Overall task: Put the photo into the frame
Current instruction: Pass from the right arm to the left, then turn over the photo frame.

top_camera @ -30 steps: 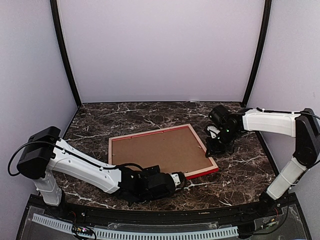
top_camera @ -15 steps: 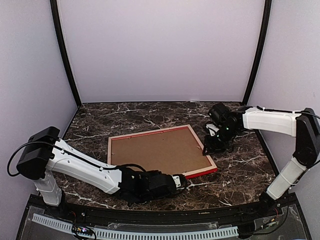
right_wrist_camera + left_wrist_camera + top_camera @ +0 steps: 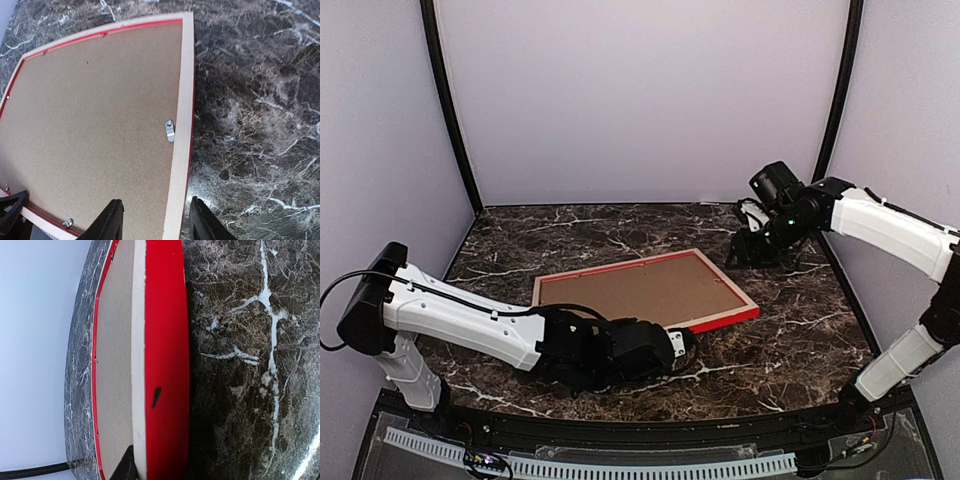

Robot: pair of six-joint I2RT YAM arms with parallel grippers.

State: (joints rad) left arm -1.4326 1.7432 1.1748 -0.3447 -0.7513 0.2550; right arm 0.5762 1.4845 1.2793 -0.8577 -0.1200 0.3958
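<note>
Top external view: the frame (image 3: 715, 321) sits mid-desk, back side up, with the brown board (image 3: 640, 292) filling it. Its long axis runs roughly from the desk's (image 3: 800, 340) left edge to its right edge, a bit skewed. Can't spot the photo in any view. It might be under the board, no way to tell.

The left gripper (image 3: 678, 342) is the close one. It's right at the near long rail, toward that rail's right end, with the left arm stretched low along the desk's near edge. On the left wrist cam the red rail runs straight up the picture, edge-on. One dark finger (image 3: 125, 467) shows on the board side and the other is barely visible, but it's clamped on the rail.

The right gripper (image 3: 752, 250) hangs raised by the far right corner of the desk, off the frame's short right end and clear of it. Its cam looks down on a metal tab (image 3: 170, 131) on that end. Its fingers (image 3: 111, 220) are spread with nothing in them.

My guess is the frame gets lifted and turned over next.
</note>
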